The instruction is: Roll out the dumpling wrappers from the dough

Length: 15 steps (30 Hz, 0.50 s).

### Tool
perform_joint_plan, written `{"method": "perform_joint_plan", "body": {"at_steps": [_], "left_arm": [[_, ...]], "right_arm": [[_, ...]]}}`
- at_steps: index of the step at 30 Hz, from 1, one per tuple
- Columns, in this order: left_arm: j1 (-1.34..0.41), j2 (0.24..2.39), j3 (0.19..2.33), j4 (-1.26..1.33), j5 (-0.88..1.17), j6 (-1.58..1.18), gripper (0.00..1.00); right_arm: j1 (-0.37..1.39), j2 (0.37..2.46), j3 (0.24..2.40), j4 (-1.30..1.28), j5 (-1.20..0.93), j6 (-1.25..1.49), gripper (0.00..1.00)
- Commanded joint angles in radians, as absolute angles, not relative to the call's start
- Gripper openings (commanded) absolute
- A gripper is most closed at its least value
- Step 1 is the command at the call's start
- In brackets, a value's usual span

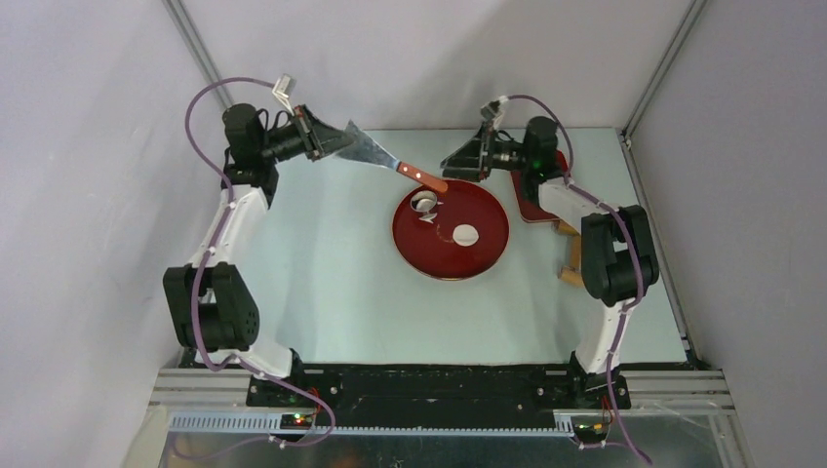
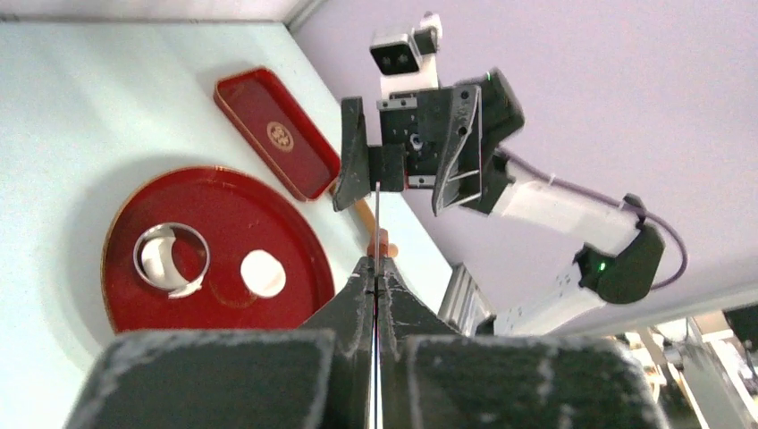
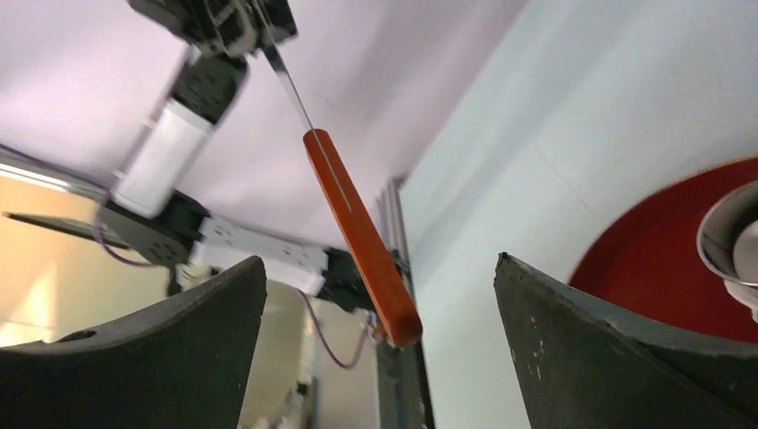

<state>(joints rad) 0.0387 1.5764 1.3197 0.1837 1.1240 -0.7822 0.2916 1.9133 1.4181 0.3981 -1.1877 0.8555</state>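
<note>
dumpling wrapper (image 1: 466, 234) lies flat on the red plate (image 1: 488, 255), clear of both jaws. left gripper (image 1: 333, 139) is pressed together on the metal blade of a spatula (image 1: 373, 147). its orange handle (image 1: 425, 177) reaches between the spread fingers of the right gripper (image 1: 456, 162), touching neither. beside the wrapper, a ring cutter (image 1: 424, 203) holds curled dough (image 2: 161, 259).

Spatula (image 1: 390, 156) spans air between left gripper (image 1: 334, 141) and right gripper (image 1: 453, 166) — bars passage over far rim of red plate (image 1: 488, 261). Right jaws spread wide, orange handle (image 1: 422, 176) touching neither. On plate: ring cutter (image 1: 424, 203) far-left, dumpling wrapper (image 1: 466, 234) apart from it, bare gap between. Right edge crowded — red tray (image 1: 528, 205), wooden piece (image 1: 570, 261) beside right arm. Table (image 1: 322, 292) nearer than plate open.
</note>
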Motion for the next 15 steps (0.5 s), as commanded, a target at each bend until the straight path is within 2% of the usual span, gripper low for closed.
{"method": "perform_joint_plan", "body": {"at_steps": [1, 7, 15], "left_arm": [[0.04, 1.515, 1.359, 0.324, 0.967, -0.976, 0.0], [0.02, 1.516, 1.288, 0.449, 0.833, -1.144, 0.0], [-0.05, 1.482, 1.049, 0.63, 0.714, -1.238, 0.0]], "right_arm": [[0.255, 1.878, 1.306, 1.258, -1.113, 1.495, 0.99], [0.289, 1.849, 1.195, 1.341, -0.956, 1.535, 0.99], [0.409, 1.869, 1.131, 1.489, -0.841, 1.593, 0.99]]}}
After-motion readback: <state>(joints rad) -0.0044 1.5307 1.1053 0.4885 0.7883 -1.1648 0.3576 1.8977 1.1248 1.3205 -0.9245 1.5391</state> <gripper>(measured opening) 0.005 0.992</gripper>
